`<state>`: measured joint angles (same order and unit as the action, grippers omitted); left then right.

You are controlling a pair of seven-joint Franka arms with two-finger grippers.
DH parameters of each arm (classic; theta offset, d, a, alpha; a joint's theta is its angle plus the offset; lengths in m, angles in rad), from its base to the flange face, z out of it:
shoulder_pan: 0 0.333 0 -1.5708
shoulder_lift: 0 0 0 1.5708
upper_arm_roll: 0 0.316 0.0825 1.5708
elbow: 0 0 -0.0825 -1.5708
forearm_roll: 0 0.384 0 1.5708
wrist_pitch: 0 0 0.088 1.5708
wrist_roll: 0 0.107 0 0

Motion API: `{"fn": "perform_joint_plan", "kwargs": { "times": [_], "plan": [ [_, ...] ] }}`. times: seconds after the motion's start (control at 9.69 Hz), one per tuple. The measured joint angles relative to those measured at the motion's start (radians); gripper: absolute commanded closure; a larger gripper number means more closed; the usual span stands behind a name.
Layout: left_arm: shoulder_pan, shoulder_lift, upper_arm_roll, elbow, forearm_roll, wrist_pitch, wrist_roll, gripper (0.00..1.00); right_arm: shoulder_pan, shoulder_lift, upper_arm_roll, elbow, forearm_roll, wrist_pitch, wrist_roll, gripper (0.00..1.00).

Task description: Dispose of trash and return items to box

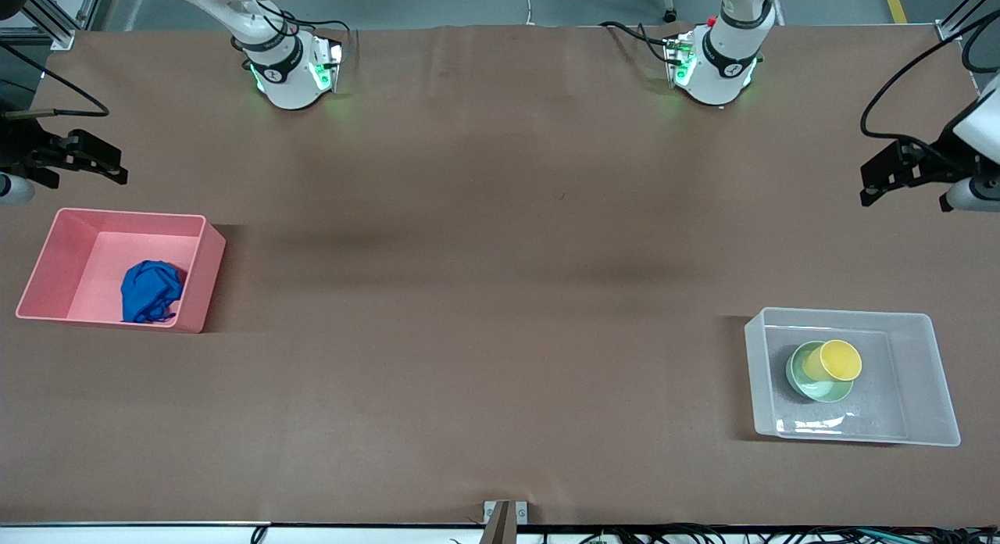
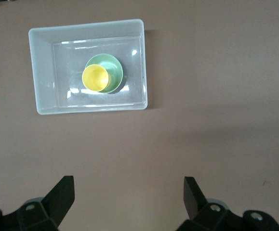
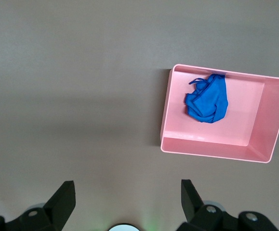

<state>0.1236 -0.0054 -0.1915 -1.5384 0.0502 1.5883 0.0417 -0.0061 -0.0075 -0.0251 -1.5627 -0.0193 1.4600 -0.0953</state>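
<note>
The blue wad [image 1: 151, 291] is in the pink bin [image 1: 205, 282]; the yellow cup [image 1: 838, 360] and green bowl [image 1: 812, 384] are in the clear box [image 1: 941, 388]. Both the left gripper [image 2: 129, 197] and the right gripper [image 3: 128, 198] are held wide and empty over bare table. The cup stands upright in the bowl.

Both arms are raised above the worktop's ends. The left tool [image 1: 887, 186] is hanging at the left arm's end with its fingers [image 2: 62, 192] spread wide and empty. The right tool [image 1: 98, 161] is hanging at the right arm's end, fingers [image 3: 62, 197] likewise apart, gripping nothing.
</note>
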Motion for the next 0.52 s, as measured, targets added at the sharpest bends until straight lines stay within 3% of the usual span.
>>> {"fn": "perform_joint_plan", "kwargs": {
  "times": [0.31,0.52],
  "plan": [
    [-0.001,-0.103,0.035,-0.142,-0.051,0.033,-0.002,0.00,0.000,0.000,0.000,0.000,0.000,0.000,0.000,0.03],
    [-0.026,-0.135,0.040,-0.180,-0.056,0.035,-0.026,0.00,0.000,0.000,0.000,0.000,0.000,0.000,0.000,0.03]
  ]
}}
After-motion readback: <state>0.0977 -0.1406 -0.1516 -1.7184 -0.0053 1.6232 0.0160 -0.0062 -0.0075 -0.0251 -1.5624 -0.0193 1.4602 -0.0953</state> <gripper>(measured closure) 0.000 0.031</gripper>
